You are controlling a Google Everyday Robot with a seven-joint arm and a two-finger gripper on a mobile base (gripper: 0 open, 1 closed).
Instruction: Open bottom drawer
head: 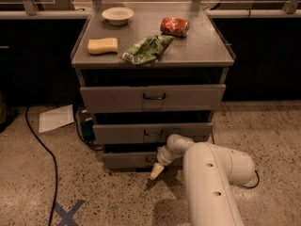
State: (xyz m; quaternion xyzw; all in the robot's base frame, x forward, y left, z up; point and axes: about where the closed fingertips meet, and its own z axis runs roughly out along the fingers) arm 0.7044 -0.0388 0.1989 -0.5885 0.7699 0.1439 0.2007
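Gripper (156,171) — at bottom drawer (127,160) of three

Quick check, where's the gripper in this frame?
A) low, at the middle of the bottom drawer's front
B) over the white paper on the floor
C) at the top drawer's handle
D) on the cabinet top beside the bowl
A: the gripper sits just above the floor at the centre of the bottom drawer front, below the middle drawer.
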